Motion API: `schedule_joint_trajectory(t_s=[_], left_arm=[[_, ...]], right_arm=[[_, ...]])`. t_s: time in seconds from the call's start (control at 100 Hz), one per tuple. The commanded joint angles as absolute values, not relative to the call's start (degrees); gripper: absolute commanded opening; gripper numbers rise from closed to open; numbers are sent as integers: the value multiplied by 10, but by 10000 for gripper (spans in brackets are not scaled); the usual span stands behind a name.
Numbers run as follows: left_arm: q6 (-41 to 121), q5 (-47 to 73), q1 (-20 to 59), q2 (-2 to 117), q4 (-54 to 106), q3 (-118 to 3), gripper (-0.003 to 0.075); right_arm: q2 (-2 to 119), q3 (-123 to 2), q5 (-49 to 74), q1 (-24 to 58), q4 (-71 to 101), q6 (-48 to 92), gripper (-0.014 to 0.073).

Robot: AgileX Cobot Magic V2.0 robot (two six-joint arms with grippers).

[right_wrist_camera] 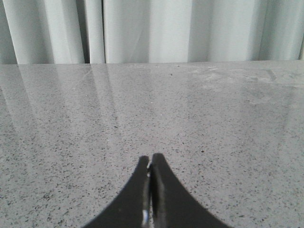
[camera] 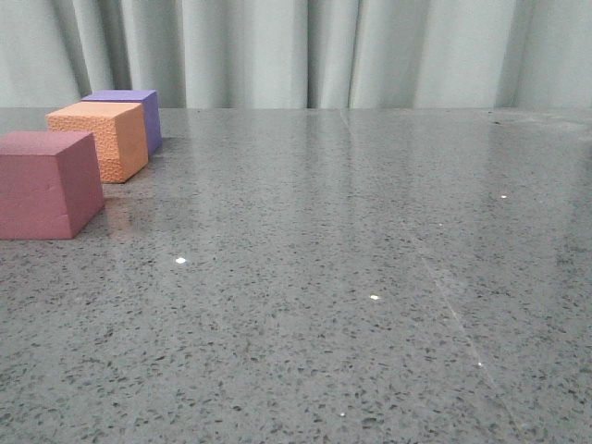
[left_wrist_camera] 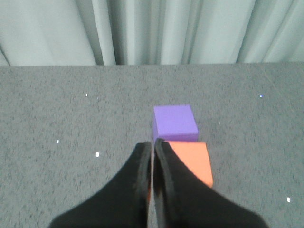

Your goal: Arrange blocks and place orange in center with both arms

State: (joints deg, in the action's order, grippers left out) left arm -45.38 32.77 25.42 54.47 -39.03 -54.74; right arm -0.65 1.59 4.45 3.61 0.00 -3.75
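Note:
Three foam cubes stand in a row at the left of the front view: the pink-red block point(camera: 48, 183) nearest, the orange block point(camera: 102, 139) in the middle, the purple block point(camera: 129, 113) farthest. In the left wrist view my left gripper point(left_wrist_camera: 153, 144) is shut and empty above the table, its fingers covering part of the orange block point(left_wrist_camera: 192, 161), with the purple block point(left_wrist_camera: 174, 122) just beyond. The pink-red block is hidden there. My right gripper point(right_wrist_camera: 151, 158) is shut and empty over bare tabletop. Neither gripper shows in the front view.
The grey speckled table point(camera: 370, 277) stretches to a pale curtain point(camera: 324, 51) along its far edge. No other objects show on it.

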Motion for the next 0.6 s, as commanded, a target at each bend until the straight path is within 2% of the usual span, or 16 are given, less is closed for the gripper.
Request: schedule_joint_trajectory(t_s=[0.0,0.3,0.59], left_arm=[[-454,273,253,495,-405,-514,-8],[-454,226,253,336,-433,-323,-8],[-454,226,253,273,-429,-247,-8]], right_arm=[[-19,8,-8,34,0,-34,-67],[-19,8,-8,34,0,-34,-67],[-19,8,-8,34,0,-34,-67]])
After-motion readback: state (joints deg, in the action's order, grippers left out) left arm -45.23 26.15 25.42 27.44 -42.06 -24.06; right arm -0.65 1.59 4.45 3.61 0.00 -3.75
